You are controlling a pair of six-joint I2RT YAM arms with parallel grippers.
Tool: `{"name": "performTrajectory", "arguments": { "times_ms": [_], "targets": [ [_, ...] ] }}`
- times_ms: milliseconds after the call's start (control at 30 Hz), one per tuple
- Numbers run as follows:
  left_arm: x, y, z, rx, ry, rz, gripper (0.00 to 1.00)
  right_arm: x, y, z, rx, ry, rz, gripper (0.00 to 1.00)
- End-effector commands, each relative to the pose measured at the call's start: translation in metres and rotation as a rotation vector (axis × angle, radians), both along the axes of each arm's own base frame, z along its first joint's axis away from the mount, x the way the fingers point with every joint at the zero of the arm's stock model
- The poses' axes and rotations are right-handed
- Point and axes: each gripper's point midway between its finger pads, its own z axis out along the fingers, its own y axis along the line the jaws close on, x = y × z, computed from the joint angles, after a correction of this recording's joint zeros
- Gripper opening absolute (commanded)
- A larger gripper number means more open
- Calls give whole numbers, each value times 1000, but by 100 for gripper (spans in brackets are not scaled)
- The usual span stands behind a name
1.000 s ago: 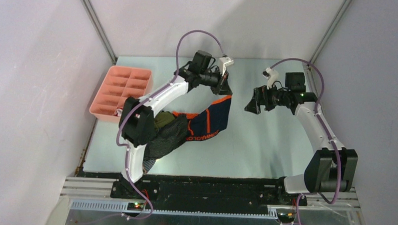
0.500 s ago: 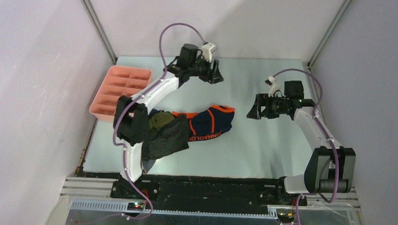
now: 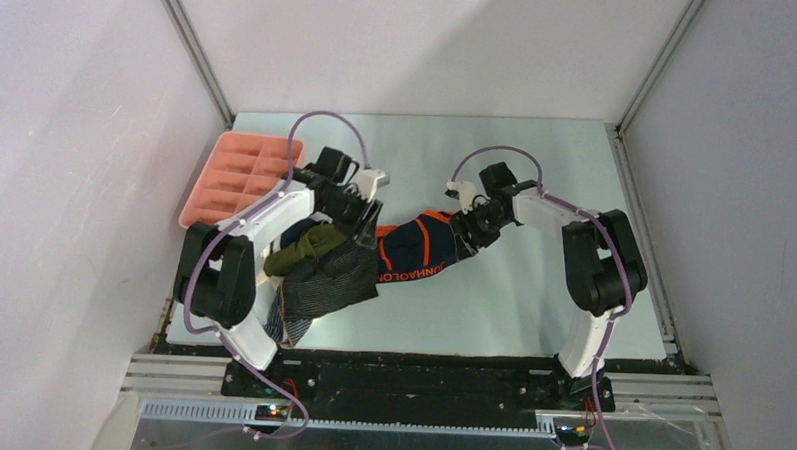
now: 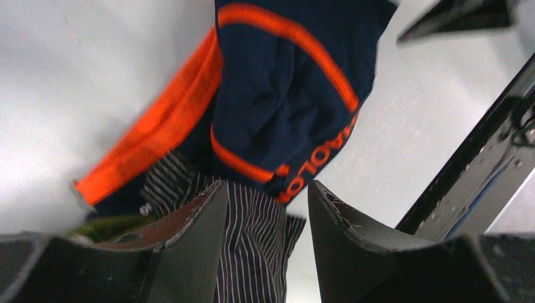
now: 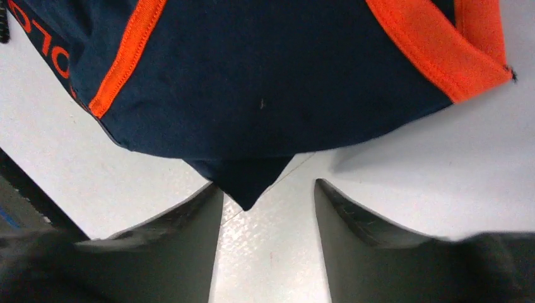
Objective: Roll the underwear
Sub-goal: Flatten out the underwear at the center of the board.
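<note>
The navy underwear with orange bands [image 3: 419,251] lies crumpled flat on the table's middle. Its left end overlaps a pile holding a dark grey striped brief [image 3: 328,278] and an olive green one [image 3: 309,244]. My left gripper [image 3: 367,224] hovers low at the navy brief's left end, open; in its wrist view the left gripper [image 4: 265,186] has striped cloth [image 4: 252,246] under the gap and the navy brief [image 4: 284,95] just ahead. My right gripper [image 3: 464,232] is at the right end, open; in the right wrist view a corner of the navy brief [image 5: 252,82] pokes between the right gripper's [image 5: 268,184] fingertips.
A pink compartment tray [image 3: 241,179] stands at the table's left edge, behind the pile. The table [image 3: 532,290] is a smooth whitish board, walled by white panels on three sides. A black rail runs along the near edge.
My left gripper opened and let go of the lifted navy brief, which dropped onto the table. Both arms then came down to its two ends. The right jaws have narrowed.
</note>
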Motion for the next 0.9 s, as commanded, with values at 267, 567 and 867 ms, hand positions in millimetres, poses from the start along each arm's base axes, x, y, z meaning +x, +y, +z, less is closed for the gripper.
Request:
{"name": "performTrajectory", "arguments": {
  "times_ms": [267, 567, 867],
  "targets": [
    [-5, 117, -47, 304, 46, 175, 52, 65, -51, 59, -17, -228, -133, 0],
    [21, 96, -31, 211, 28, 189, 53, 163, -139, 81, -243, -464, -244, 52],
    [67, 57, 21, 82, -48, 188, 56, 112, -103, 128, 7, -240, -605, 86]
  ]
}}
